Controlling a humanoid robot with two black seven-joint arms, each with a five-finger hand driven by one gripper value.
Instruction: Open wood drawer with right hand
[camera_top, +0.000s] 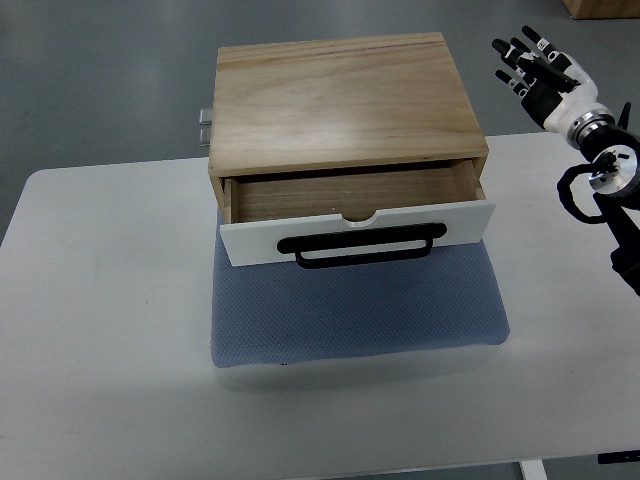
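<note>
wood drawer (355, 215) sitting pulled partly out of its box on a blue mat (350, 320) mid-surface | likely sliding stiffly, rigid; black handle (362, 245) offering the grip | right hand (535, 62) hovering far right, well apart, fingers spread, holding nothing

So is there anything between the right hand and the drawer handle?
Nothing visible. The right hand is raised with fingers spread, right of the box. The handle on the partly open drawer faces bare table and blue mat.
</note>
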